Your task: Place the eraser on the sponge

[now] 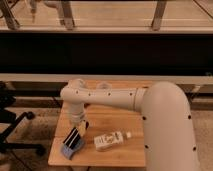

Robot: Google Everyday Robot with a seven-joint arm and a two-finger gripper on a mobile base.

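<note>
Your sponge (68, 150), a flat light-blue pad with wavy edges, lies at the front-left corner of the wooden table (125, 156). The dark gripper (76, 137) sits right over it; you cannot tell how its jaws stand. A smooth white bottle (110, 140) lies on its side just beside them.

The gripper (76, 137) hangs low over a wooden table (120, 123), with the light-blue sponge (70, 150) directly beneath it (touching or not, I can't tell). A white bottle (110, 141) lies just to its right, and a black chair (11, 121) stands off to its left.
</note>
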